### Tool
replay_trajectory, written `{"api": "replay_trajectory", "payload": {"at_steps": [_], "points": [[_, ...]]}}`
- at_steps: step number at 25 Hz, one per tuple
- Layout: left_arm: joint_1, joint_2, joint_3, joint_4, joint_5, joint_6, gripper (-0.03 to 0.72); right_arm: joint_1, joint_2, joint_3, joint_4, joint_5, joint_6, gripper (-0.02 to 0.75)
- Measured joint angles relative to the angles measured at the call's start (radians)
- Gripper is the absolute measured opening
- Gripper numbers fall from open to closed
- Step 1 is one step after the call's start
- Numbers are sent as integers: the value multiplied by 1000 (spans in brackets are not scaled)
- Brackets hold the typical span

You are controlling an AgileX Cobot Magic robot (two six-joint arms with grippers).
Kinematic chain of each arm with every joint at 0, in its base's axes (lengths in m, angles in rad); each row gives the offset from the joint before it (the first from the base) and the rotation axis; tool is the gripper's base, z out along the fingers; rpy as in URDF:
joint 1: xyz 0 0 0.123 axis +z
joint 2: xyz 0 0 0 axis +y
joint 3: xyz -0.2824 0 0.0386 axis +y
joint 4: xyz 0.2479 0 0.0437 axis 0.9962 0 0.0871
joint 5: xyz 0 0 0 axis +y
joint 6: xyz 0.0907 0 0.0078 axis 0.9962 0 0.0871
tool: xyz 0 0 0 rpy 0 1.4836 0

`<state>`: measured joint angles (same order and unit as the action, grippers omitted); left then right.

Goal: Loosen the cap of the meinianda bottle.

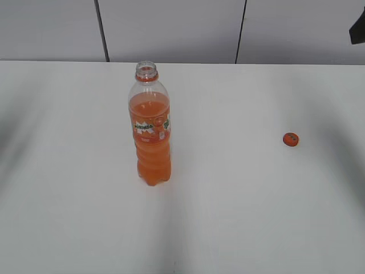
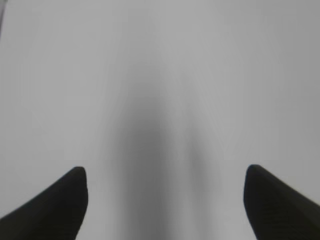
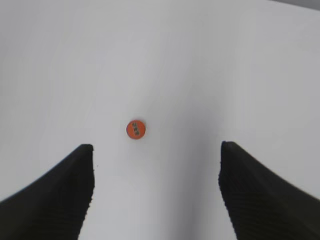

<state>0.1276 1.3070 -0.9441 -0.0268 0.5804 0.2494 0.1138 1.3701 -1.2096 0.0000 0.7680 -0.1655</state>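
Observation:
The meinianda bottle (image 1: pixel 151 132) stands upright on the white table, its neck open with no cap on it. The orange cap (image 1: pixel 291 138) lies flat on the table well to the bottle's right, dark marks facing up. In the right wrist view the cap (image 3: pixel 135 129) sits on the table beyond and a little left of my open right gripper (image 3: pixel 156 150), which holds nothing. My left gripper (image 2: pixel 164 172) is open too, over bare table, with neither bottle nor cap in its view. Only a bit of my right gripper shows in the exterior view.
The white table (image 1: pixel 239 217) ends at a grey panelled wall (image 1: pixel 171 28) behind. A dark corner of my right gripper shows at the upper right edge of the exterior view.

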Motion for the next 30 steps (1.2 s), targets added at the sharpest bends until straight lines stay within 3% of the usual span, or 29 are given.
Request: {"api": "replay_trajectory", "payload": {"at_steps": [3, 12, 23, 30], "points": [[-1, -11, -13, -62, 59, 41, 563, 0, 0, -26, 8, 109, 6, 582], [-1, -165, 16, -64, 117, 52, 549, 0, -5, -23, 8, 324, 13, 582], [-1, -492, 260, -50, 207, 53, 546, 0, -216, 239, 0, 234, 14, 582], [-1, -692, 318, -46, 348, -3, 543, 0, -385, 434, 6, 164, 14, 582]]}}
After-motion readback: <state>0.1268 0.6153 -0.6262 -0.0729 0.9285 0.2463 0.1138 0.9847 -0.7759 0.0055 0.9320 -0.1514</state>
